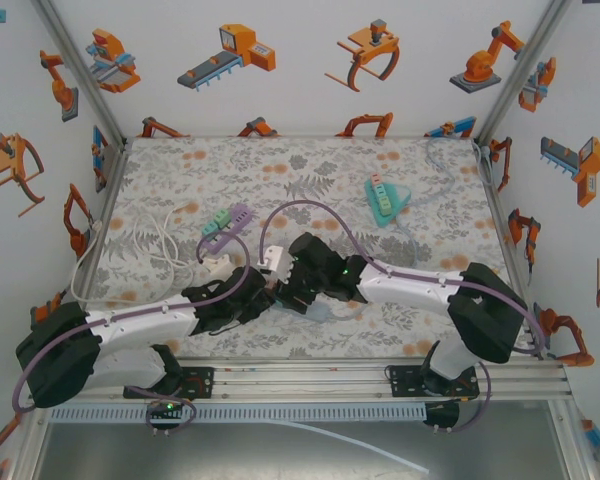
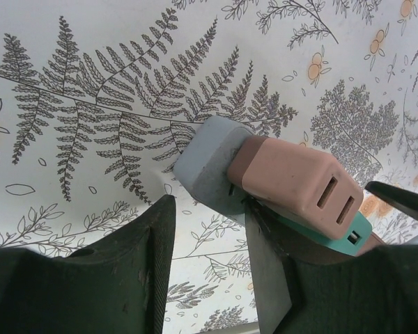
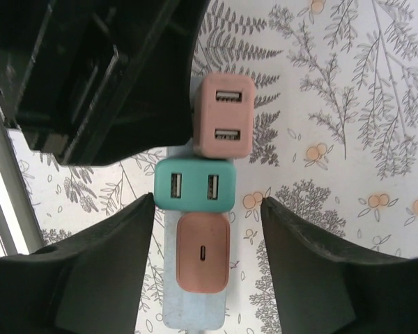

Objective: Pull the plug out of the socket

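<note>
So far no plug is out: the pale blue plastic socket strip [image 3: 195,309] lies near the middle of the fern-patterned tabletop [image 1: 310,165], with all three plugs seated.
Right hand [image 3: 207,203] stands wide, its fingers flanking the teal square twin-port plug [image 3: 195,185] and gripping nothing. Left hand [image 2: 209,209] sits at the strip's end; from this angle I cannot tell whether it pinches the strip. Gripping and the pull both remain, I judge.

Right wrist view: three plugs [image 3: 195,184] sit in a column on the socket strip [image 3: 195,309], from frame centre to lower centre. Top view: a second strip [image 1: 384,200] lies upper right; a cable coil [image 1: 155,240] lies centre left.
</note>
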